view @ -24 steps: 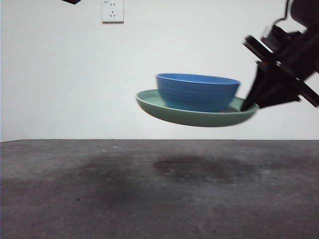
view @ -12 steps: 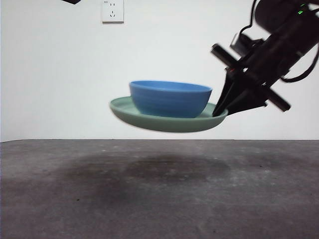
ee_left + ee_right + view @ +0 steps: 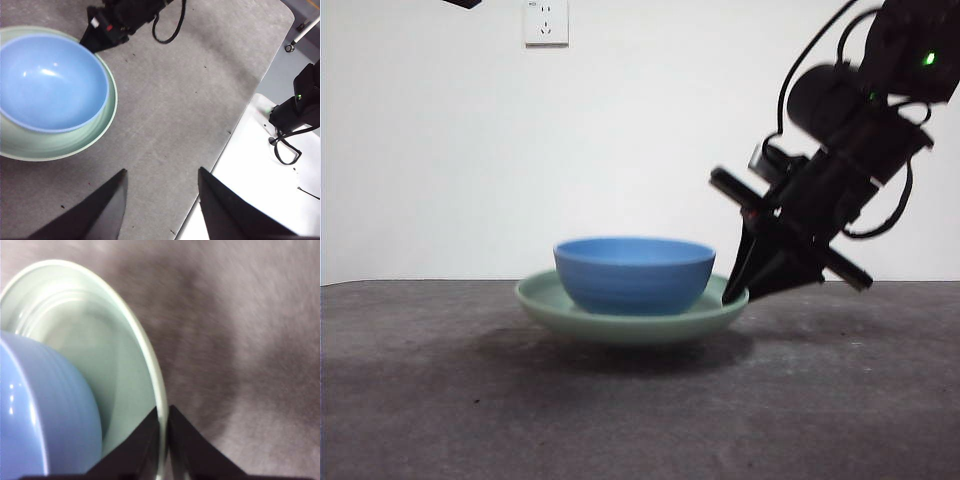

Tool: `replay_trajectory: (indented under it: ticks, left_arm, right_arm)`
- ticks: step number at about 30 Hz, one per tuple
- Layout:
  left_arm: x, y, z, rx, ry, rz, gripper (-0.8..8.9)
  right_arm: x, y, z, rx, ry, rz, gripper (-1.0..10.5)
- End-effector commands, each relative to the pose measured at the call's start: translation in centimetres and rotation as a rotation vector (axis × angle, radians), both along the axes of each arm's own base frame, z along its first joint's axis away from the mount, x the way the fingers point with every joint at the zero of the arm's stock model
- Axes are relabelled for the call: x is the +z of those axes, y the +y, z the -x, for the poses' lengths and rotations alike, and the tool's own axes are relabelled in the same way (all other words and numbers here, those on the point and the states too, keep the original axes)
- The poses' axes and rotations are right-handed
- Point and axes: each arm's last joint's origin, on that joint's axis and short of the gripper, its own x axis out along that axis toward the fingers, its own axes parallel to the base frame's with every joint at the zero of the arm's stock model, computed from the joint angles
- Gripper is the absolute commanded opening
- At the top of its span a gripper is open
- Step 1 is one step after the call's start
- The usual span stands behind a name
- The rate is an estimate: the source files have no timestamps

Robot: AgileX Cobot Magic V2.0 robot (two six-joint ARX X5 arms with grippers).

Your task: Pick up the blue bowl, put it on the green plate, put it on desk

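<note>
The blue bowl [image 3: 635, 275] sits in the green plate [image 3: 542, 299], and the plate is just above the desk [image 3: 620, 420], not yet resting on it. My right gripper [image 3: 735, 297] comes in from the upper right and is shut on the plate's right rim. In the right wrist view the jaws [image 3: 162, 412] pinch the plate's rim [image 3: 145, 350], with the bowl [image 3: 40, 410] beside them. My left gripper [image 3: 160, 172] is open and empty, high above the desk, and looks down on the bowl [image 3: 50, 80], the plate [image 3: 65, 145] and the right gripper [image 3: 92, 42].
A wall socket [image 3: 546, 22] is on the white wall behind. The left arm shows as a black tip [image 3: 465, 3] at the top left. In the left wrist view the desk ends at an edge, with a white surface [image 3: 250, 185] and a black device [image 3: 300, 105] beyond.
My right gripper has carried the plate with the bowl leftward and down, from mid-air to just above the desk surface. The left arm has not moved.
</note>
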Motion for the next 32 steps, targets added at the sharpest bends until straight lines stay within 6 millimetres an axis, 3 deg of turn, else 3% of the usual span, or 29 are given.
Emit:
replay_trajectory:
  ticks: [1, 12, 17, 21, 27, 32]
  left_arm:
    - [0.1, -0.2, -0.1, -0.017, -0.012, 0.004, 2.26]
    - [0.1, -0.2, -0.1, -0.016, -0.008, 0.003, 2.26]
    - [0.1, -0.2, -0.1, -0.015, -0.008, 0.003, 2.26]
    - [0.1, -0.2, -0.1, -0.015, -0.007, 0.003, 2.26]
    - [0.1, -0.2, -0.1, -0.015, -0.007, 0.003, 2.26]
    - [0.1, -0.2, -0.1, -0.015, -0.008, 0.003, 2.26]
  right_arm:
    - [-0.4, 0.6, -0.6, 0.001, 0.008, -0.018, 0.1]
    - [-1.5, 0.6, -0.7, 0.004, 0.038, 0.0, 0.1]
    - [-1.6, 0.6, -0.6, 0.004, 0.048, 0.003, 1.7]
    - [-1.5, 0.5, -0.5, 0.0, 0.058, 0.013, 1.7]
    - [0.3, 0.1, 0.0, -0.017, 0.008, 0.054, 1.9]
    - [4.0, -0.9, 1.5, -0.02, -0.086, 0.133, 2.0]
